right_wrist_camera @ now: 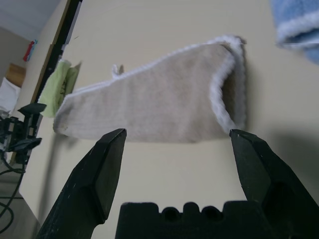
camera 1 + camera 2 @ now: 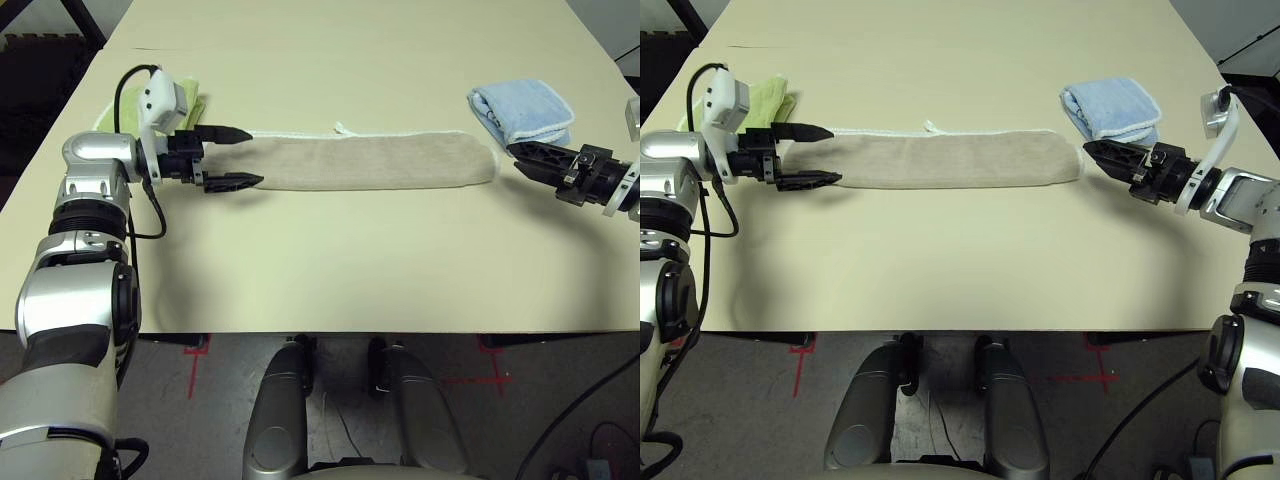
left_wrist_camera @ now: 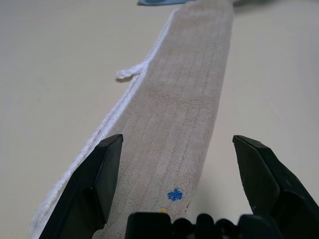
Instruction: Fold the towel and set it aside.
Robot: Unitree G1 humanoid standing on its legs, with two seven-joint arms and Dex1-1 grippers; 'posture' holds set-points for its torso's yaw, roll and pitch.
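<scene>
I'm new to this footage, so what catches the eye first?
A long beige towel, folded into a narrow strip, stretches across the table. An open left gripper and open right gripper face its two ends. A blue towel sits behind its right end.

Wide cream table (image 2: pixel 330 270) with a matte, evenly lit top, standing over a grey floor (image 2: pixel 560 400) marked with red tape lines (image 2: pixel 195 355) by the near edge, black cables (image 2: pixel 575 410) trailing at the right, dark floor beyond the far left corner.
</scene>
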